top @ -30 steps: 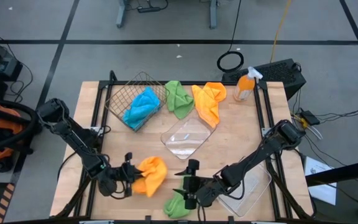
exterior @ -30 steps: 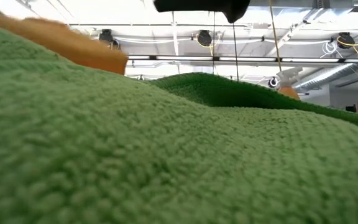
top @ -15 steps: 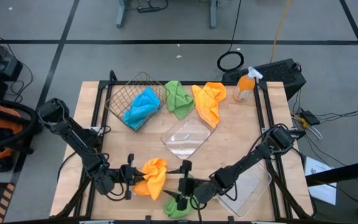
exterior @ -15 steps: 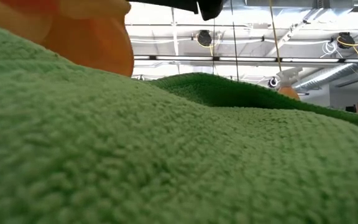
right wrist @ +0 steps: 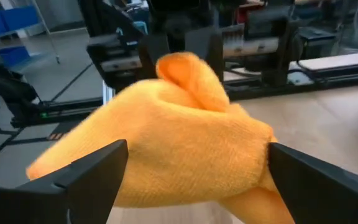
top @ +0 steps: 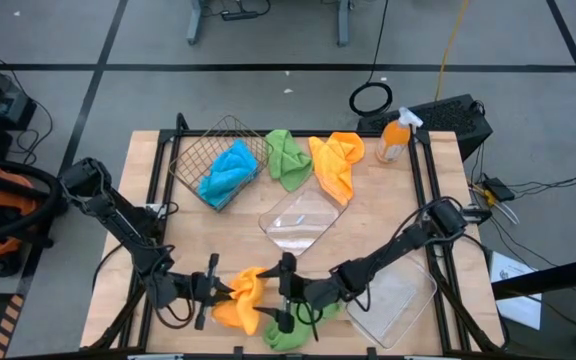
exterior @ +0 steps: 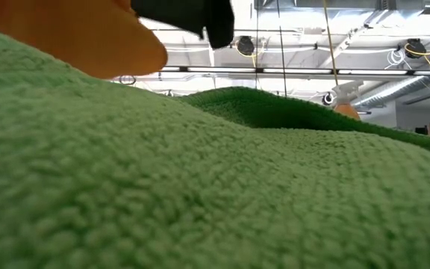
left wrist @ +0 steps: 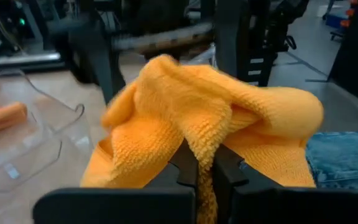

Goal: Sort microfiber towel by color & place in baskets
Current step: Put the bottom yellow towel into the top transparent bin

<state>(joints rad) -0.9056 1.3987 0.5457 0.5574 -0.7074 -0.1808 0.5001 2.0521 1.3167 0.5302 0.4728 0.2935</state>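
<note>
Wooden table point(top: 368, 215), lower centre of the high view: your left gripper point(top: 211, 290) is clenched on an orange towel point(top: 240, 298), lifted clear. Your right gripper point(top: 284, 293) stands spread wide facing it, probably for a handover. Below lies a green towel point(top: 290, 330).

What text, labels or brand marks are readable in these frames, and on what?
None can be read in any view.
Orange spray bottle: any label is too small to make out.
Dark case behind it: no legible marking.
Orange towel, green towel, wire basket, clear tray: plain, no print visible.
Room background in the low and wrist views: blurred, no sign legible.
</note>
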